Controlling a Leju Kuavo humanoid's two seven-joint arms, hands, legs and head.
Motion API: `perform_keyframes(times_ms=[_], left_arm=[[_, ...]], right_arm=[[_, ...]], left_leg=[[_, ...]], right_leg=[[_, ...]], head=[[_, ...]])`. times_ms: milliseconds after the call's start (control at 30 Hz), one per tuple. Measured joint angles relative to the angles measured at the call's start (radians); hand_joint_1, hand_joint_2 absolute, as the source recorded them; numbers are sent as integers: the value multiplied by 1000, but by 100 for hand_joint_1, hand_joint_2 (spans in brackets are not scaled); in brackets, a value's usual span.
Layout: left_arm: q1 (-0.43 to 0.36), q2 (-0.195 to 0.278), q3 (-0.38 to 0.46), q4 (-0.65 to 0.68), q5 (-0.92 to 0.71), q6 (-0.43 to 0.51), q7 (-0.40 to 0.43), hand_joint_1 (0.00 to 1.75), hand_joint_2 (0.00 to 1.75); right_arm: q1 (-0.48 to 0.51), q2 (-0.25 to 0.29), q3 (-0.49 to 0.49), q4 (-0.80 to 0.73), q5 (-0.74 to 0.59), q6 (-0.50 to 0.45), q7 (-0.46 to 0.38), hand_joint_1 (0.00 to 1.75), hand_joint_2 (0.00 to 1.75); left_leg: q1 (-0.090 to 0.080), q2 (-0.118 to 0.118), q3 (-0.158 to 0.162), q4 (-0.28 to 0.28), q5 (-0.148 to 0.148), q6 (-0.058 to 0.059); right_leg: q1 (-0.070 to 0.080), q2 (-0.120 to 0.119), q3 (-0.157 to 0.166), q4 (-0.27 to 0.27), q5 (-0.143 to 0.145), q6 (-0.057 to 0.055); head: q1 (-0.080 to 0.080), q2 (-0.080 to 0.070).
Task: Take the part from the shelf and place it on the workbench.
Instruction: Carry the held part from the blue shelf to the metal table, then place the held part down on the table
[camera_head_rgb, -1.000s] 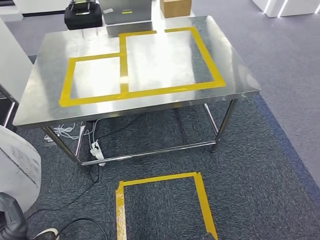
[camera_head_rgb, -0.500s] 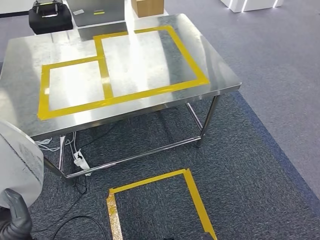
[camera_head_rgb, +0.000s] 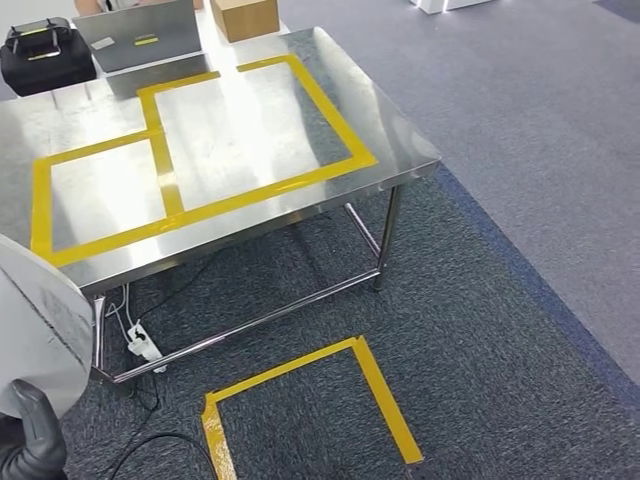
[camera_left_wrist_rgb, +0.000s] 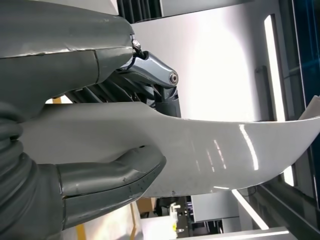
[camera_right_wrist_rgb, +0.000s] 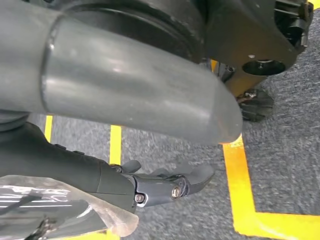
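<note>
The part is a large pale grey curved sheet at the lower left of the head view. My left hand, dark-fingered, holds it from below. In the left wrist view the left hand grips the glossy part between its thumb and its darker fingers. The steel workbench stands ahead and to the left, marked with yellow tape rectangles. My right hand hangs over the carpet with its fingers apart from the thumb and nothing in it.
A black case, a grey panel and a cardboard box sit at the bench's far edge. A yellow tape square marks the carpet in front of the bench. A power strip and cables lie under the bench.
The whole picture has slid left, so the camera has turned to the right. The bench now sits further left and closer. My left hand still holds the part.
</note>
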Motion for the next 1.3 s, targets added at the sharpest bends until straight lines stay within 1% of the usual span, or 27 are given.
perform_keyframes(times_ms=[67, 100, 167, 267, 300, 333, 400, 433, 467, 500, 567, 600, 633, 700, 767, 800, 833, 900, 933, 967, 1000, 1067, 1100, 1133, 1200, 1267, 1300], left_arm=[[0, 0, 6, 0, 0, 2, 0, 175, 175], [-1, 0, 9, 0, 0, 2, -1, 175, 175], [0, 0, 13, 0, 2, -3, -5, 175, 175], [8, -4, 20, 0, 1, -19, -15, 175, 175], [9, -8, 23, 0, 0, -23, -17, 175, 175], [9, -11, 25, 0, -2, -25, -18, 175, 175], [10, -17, 27, 0, -5, -25, -18, 175, 175], [12, -19, 28, 0, -6, -26, -18, 175, 175], [13, -21, 29, 0, -6, -26, -18, 175, 175], [15, -22, 31, 0, -6, -26, -18, 175, 175], [19, -25, 33, 0, -5, -27, -18, 175, 175], [20, -25, 34, 0, -6, -28, -18, 175, 175], [21, -26, 36, 0, -6, -28, -18, 175, 175], [22, -27, 39, 0, -8, -28, -19, 175, 175], [20, -28, 43, -1, -9, -28, -20, 175, 175], [18, -28, 45, -1, -10, -28, -20, 175, 175], [17, -28, 48, -2, -12, -28, -20, 175, 175], [16, -27, 56, -2, -15, -29, -20, 175, 175], [17, -27, 60, -2, -16, -30, -20, 175, 175], [19, -27, 64, -2, -15, -32, -20, 175, 175], [20, -27, 67, -2, -15, -33, -20, 175, 175], [21, -27, 73, -2, -14, -35, -20, 175, 175], [22, -26, 75, -2, -14, -35, -19, 175, 175], [23, -26, 77, -2, -14, -36, -19, 175, 175], [25, -26, 80, -3, -14, -36, -19, 175, 175], [26, -27, 82, -5, -12, -36, -20, 175, 175], [27, -27, 84, -5, -12, -36, -20, 175, 175]], right_arm=[[0, 3, -1, 0, -3, 0, 0, 0, 0], [0, 5, -2, 0, -3, 0, 1, 0, 0], [-2, 7, -3, 0, -4, 0, 1, 0, 0], [-1, 8, -8, 0, -4, 0, -2, 0, 0], [-1, 9, -10, 0, -4, 0, -5, 0, 0], [-1, 9, -11, 0, -4, 0, -7, 0, 0], [-1, 9, -15, 0, -3, -1, -10, 0, 0], [0, 9, -16, 0, -3, -1, -11, 0, 0], [2, 9, -18, 0, -3, -2, -11, 0, 0], [3, 9, -19, 0, -3, -2, -12, 0, 0], [4, 9, -20, 0, -2, -3, -15, 0, 0], [3, 9, -21, 0, -1, -4, -17, 0, 0], [2, 9, -21, 0, 0, -4, -18, 0, 0], [2, 10, -22, 0, 4, -4, -19, 0, 0], [4, 10, -23, 0, 7, -4, -20, 0, 0], [5, 10, -23, -1, 9, -3, -22, 0, 0], [5, 11, -23, -1, 10, -2, -24, 0, 0], [4, 12, -23, -1, 10, 1, -29, 0, 0], [4, 12, -23, -1, 11, 2, -31, 0, 0], [6, 13, -23, -1, 11, 3, -32, 0, 0], [8, 13, -23, 0, 11, 3, -33, 0, 0], [11, 14, -24, 0, 11, 3, -34, 0, 0], [11, 15, -24, 0, 11, 4, -35, 0, 0], [10, 16, -24, 0, 11, 4, -35, 0, 0], [6, 17, -25, 1, 11, 4, -36, 0, 0], [4, 18, -25, 0, 11, 5, -36, 0, 0], [3, 18, -25, 0, 11, 5, -37, 0, 0]], left_leg=[[1, -2, 54, -128, 75, 5], [-1, -3, 78, -184, 93, 10], [-5, -6, 96, -231, 92, 22], [-4, -6, 102, -244, 91, 43], [-2, -6, 106, -248, 92, 50], [-1, -5, 110, -252, 91, 56], [-3, -4, 114, -252, 85, 65], [-4, -3, 117, -252, 81, 67], [-5, -4, 123, -252, 76, 67], [-6, -4, 131, -252, 71, 66], [-6, -4, 149, -252, 55, 61], [-8, -4, 155, -251, 47, 56], [-9, -4, 158, -251, 41, 51], [-10, -2, 161, -253, 35, 40], [-9, -2, 169, -256, 27, 31], [-9, -2, 166, -241, 18, 26], [-8, -3, 150, -202, 0, 20], [-4, -5, 76, -69, -47, 12], [-3, -5, 35, -6, -60, 10], [-2, -5, 6, 29, -55, 8], [-1, -5, -7, 25, -24, 8], [0, -6, 10, -71, 77, 12], [-3, -7, 23, -119, 114, 15], [-6, -8, 37, -158, 129, 20], [-12, -9, 52, -193, 106, 33], [-10, -11, 76, -222, 84, 46], [-7, -12, 91, -232, 80, 53]], right_leg=[[0, 8, 8, 0, -6, 5], [1, 12, 10, 1, -10, 10], [3, 14, 9, 0, -13, 22], [0, 11, 5, 7, -23, 40], [-1, 8, -10, 34, -37, 44], [-1, 6, -37, 84, -60, 47], [-1, 4, -114, 218, -111, 51], [-1, 4, -147, 268, -121, 52], [-1, 4, -162, 282, -109, 52], [-1, 3, -157, 258, -78, 50], [1, -1, -104, 133, 1, 43], [4, -5, -73, 73, 21, 39], [6, -7, -52, 36, 27, 34], [11, -8, -36, 14, 13, 24], [8, -6, -27, 7, 7, 15], [5, -5, -18, 1, 3, 9], [2, -4, -7, -5, -2, 5], [1, -3, 13, -10, -18, -2], [1, -2, 24, -10, -27, -2], [1, 0, 37, -10, -37, -1], [1, 2, 53, -10, -49, 0], [0, 6, 87, -11, -74, 5], [1, 7, 98, -12, -86, 8], [2, 8, 104, -13, -95, 13], [2, 7, 109, -19, -103, 26], [0, 4, 119, -17, -104, 36], [0, 3, 114, 3, -103, 40]], head=[[0, 0], [0, 0], [2, 0], [7, 0], [9, 0], [11, 0], [14, 0], [15, 0], [15, 0], [15, 0], [15, 0], [14, 0], [13, 0], [9, 0], [7, 0], [4, 0], [2, 0], [-1, 0], [0, 0], [-1, 0], [-1, 0], [0, 0], [0, 0], [-1, -1], [-3, -2], [-1, -1], [2, -1]])
